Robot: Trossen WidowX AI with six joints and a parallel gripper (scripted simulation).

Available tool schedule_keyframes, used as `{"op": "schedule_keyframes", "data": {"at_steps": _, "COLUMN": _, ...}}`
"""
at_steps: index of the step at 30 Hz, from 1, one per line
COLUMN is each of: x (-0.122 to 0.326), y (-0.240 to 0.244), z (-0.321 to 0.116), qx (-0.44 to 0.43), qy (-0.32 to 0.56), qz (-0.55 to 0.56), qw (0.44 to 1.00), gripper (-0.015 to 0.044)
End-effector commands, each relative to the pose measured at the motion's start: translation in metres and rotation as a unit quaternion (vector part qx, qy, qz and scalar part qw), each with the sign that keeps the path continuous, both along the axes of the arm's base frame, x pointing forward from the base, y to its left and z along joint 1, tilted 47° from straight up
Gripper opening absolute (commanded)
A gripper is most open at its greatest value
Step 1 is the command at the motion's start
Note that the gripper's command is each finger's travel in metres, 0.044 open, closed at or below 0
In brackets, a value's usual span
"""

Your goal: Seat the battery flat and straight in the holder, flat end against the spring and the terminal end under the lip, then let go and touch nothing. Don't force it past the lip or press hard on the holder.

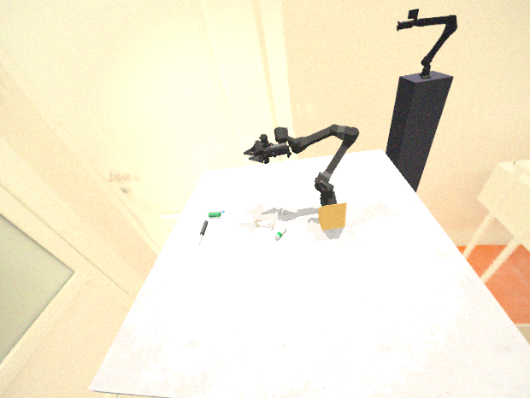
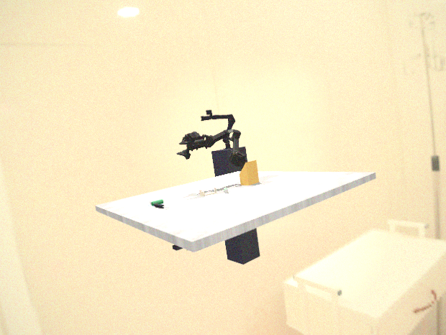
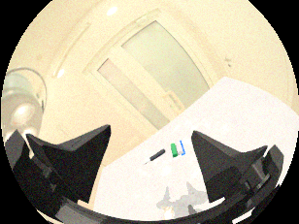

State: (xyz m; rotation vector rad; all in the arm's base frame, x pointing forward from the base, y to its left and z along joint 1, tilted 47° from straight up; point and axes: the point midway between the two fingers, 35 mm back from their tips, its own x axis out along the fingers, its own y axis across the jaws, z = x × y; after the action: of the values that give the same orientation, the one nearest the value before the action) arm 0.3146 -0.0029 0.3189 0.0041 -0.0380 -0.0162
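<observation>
A black jointed robot arm (image 1: pixel 316 137) (image 2: pixel 220 136) is reaching leftward above a white, marble-patterned table (image 1: pixel 299 320) (image 2: pixel 288 198) (image 3: pixel 131 183). Its black claw (image 1: pixel 247 155) (image 2: pixel 179 148) (image 3: pixel 152 132) is hanging well above the tabletop, its two pointed fingers standing wide apart and holding nothing. Below, a small cream-coloured open holder (image 1: pixel 258 223) (image 2: pixel 201 193) is resting on the table. Just to its right and slightly nearer, a short white cylinder with a green band, apparently the battery (image 1: pixel 280 232) (image 2: pixel 226 190), is lying outside the holder, at a slant to it. Over on the left, a solid green cylinder (image 1: pixel 214 214) (image 2: pixel 157 202) (image 3: pixel 174 149) is lying near a black-handled screwdriver (image 1: pixel 203 228) (image 2: pixel 158 205) (image 3: pixel 157 155), with white and blue details beside the cylinder too small to identify. An upright orange-yellow block (image 1: pixel 332 216) (image 2: pixel 249 173) is standing by the arm's base. Beyond the table's far edge, a second black arm (image 1: pixel 438 43) (image 2: pixel 230 118) is standing on a tall dark pedestal (image 1: pixel 400 119) (image 2: pixel 243 248).
</observation>
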Motion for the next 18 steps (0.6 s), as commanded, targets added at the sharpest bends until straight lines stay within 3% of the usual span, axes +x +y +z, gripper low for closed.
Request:
{"op": "schedule_keyframes", "data": {"at_steps": 1, "x": 0.001, "y": 0.0, "z": -0.003, "qx": 0.008, "qy": 0.006, "qz": 0.0, "qw": 1.0, "gripper": 0.0374}}
{"op": "schedule_keyframes", "data": {"at_steps": 6, "x": 0.029, "y": 0.011, "z": -0.075, "qx": 0.203, "qy": 0.143, "qz": -0.04, "qw": 0.968, "gripper": 0.0243}}
{"op": "schedule_keyframes", "data": {"at_steps": 12, "x": 0.035, "y": 0.027, "z": -0.175, "qx": 0.4, "qy": 0.278, "qz": -0.183, "qw": 0.854, "gripper": 0.0241}}
{"op": "schedule_keyframes", "data": {"at_steps": 18, "x": 0.018, "y": 0.034, "z": -0.242, "qx": 0.482, "qy": 0.313, "qz": -0.331, "qw": 0.749, "gripper": 0.0241}}
